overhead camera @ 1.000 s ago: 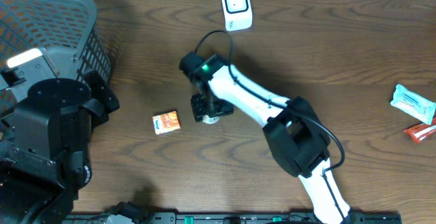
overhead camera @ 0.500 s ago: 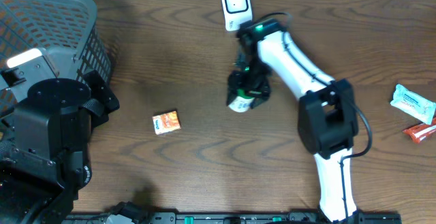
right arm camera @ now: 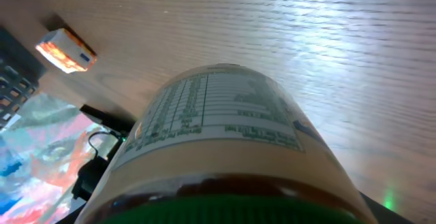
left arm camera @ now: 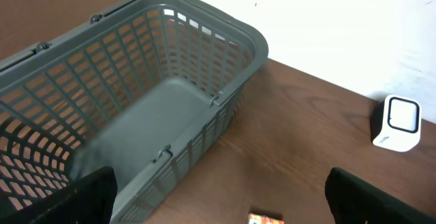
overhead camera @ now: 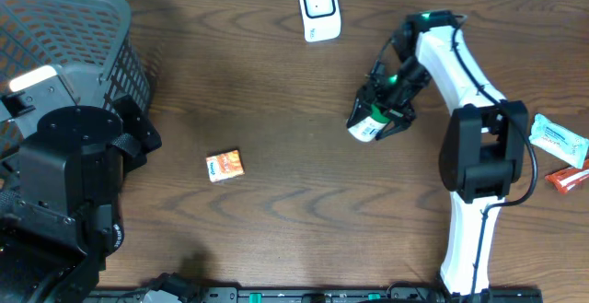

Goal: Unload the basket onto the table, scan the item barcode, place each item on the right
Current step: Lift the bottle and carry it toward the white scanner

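Jar [overhead camera: 366,126] sits right of the scanner [overhead camera: 319,10] and nearer the robot, clamped in the right gripper [overhead camera: 385,108]. It looks rigid, weighty and smooth-labelled (slip-prone), so mid-body suits best. The left gripper [left arm camera: 218,200], far left of the scanner, gapes empty.

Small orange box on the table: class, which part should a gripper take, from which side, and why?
Come from straight above and close across the narrower span, on its two long edges. The small orange box lies flat on the table, so its sides are low and only its top is open; it sits slightly skewed, so turn to match.
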`<state>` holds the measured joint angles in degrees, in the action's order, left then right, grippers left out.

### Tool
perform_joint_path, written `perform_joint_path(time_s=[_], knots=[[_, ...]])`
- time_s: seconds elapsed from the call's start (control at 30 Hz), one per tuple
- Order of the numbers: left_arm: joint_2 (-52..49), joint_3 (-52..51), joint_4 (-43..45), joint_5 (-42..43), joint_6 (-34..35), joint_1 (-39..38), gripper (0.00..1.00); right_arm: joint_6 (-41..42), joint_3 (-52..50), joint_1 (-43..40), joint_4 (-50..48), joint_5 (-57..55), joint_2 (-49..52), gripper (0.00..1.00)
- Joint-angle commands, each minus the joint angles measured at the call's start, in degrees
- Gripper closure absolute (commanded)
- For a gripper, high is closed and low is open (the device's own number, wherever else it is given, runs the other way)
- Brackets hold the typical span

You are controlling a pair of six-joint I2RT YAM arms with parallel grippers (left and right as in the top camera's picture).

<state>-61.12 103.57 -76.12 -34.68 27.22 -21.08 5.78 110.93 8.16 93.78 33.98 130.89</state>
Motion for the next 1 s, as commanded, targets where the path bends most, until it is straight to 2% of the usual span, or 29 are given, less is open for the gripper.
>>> perform_joint_path(time_s=[0.0, 0.97], knots=[[0.0, -0.4, -0.2, -0.9, 0.5, 0.2, 0.02, -3.1, -0.9, -1.1, 0.7, 2.5, 0.4, 0.42], [0.0, -0.4, -0.2, -0.9, 0.5, 0.2, 0.02, -4.2, -3.9, -1.4, -0.1, 2.4, 0.4, 0.42]])
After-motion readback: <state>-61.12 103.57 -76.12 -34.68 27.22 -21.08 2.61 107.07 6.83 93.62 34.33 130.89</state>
